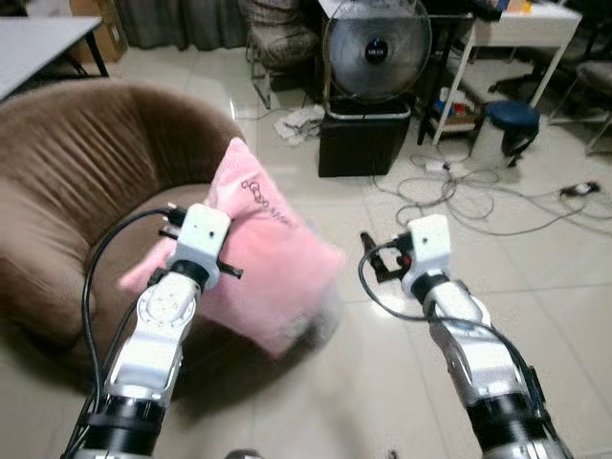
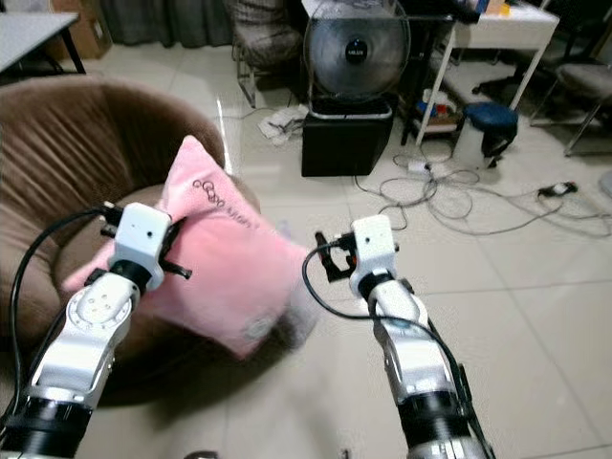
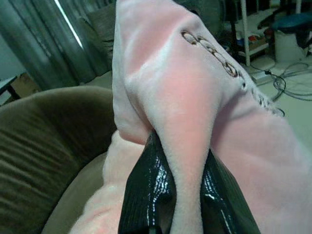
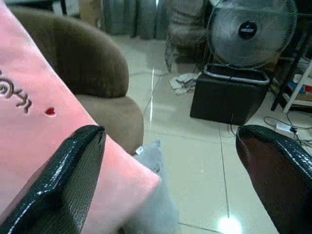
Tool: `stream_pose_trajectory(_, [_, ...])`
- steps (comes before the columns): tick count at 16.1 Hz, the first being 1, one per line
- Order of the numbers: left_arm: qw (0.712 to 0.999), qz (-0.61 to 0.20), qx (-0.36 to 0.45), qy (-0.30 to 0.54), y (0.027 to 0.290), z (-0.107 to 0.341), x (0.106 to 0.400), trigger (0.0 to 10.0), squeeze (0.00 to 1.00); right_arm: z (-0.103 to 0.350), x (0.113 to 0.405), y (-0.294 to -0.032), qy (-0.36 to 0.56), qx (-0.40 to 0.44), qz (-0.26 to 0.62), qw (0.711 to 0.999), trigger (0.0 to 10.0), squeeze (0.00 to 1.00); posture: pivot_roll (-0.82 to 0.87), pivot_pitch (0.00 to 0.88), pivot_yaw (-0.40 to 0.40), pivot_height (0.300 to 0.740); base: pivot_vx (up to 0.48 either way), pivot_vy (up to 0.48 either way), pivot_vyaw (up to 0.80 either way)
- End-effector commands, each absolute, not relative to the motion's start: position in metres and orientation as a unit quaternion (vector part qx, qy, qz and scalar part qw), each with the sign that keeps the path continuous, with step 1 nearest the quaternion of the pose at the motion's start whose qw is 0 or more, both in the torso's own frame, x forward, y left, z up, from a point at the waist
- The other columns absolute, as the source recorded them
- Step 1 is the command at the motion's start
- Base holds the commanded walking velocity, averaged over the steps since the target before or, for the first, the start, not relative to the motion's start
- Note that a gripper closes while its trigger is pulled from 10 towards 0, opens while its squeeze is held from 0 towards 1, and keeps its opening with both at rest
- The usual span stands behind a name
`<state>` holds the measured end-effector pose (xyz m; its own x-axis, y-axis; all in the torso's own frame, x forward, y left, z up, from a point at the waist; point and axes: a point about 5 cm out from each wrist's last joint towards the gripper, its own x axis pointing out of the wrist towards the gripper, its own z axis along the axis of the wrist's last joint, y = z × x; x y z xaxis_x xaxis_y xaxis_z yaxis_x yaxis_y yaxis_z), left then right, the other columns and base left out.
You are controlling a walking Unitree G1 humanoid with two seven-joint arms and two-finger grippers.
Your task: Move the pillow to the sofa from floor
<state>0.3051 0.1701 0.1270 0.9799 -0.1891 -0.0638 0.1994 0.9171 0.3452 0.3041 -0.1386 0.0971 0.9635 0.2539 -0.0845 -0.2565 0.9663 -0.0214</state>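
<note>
A pink pillow point(image 1: 263, 258) with embroidered writing hangs tilted over the front edge of the brown round sofa point(image 1: 76, 163), its lower corner out over the tiled floor. My left gripper point(image 3: 180, 151) is shut on the pillow, pinching a fold of the pink fabric point(image 3: 195, 97) between its black fingers point(image 3: 146, 190). My right gripper point(image 4: 170, 134) stands open just right of the pillow's lower corner point(image 4: 39, 141), with nothing between its fingers. A grey tag or corner point(image 4: 153, 151) shows at the pillow's edge.
A large fan point(image 1: 376, 48) stands on a black box point(image 1: 363, 139) behind the sofa's right side. Cables point(image 1: 478, 191) and a power strip lie on the tiles to the right. A white desk point(image 1: 521, 29) and a blue stool point(image 1: 512, 120) stand at the back right.
</note>
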Motion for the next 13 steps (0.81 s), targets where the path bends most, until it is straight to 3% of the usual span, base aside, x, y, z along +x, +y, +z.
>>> stream_pose_trajectory(1, [0.977,-0.11,0.182,-0.017,0.166,0.141,0.312,10.0,0.0,0.1,0.301,-0.148,0.033,-0.005,0.103,0.994,10.0,0.0,0.02,0.0,0.09,0.74,0.0,0.0,0.0])
stream_pose_trajectory(6, [0.974,-0.13,0.186,-0.019,0.159,0.14,0.318,10.0,0.0,0.095,0.271,-0.168,0.038,-0.002,0.056,0.998,10.0,0.0,-0.04,0.0,0.138,0.74,0.0,0.123,0.0])
stream_pose_trajectory(13, [0.975,-0.095,0.198,-0.015,0.176,0.135,0.305,10.0,0.0,0.07,0.28,-0.135,0.126,-0.064,0.153,0.978,10.0,0.0,0.1,0.0,0.022,0.74,0.0,0.43,-0.06])
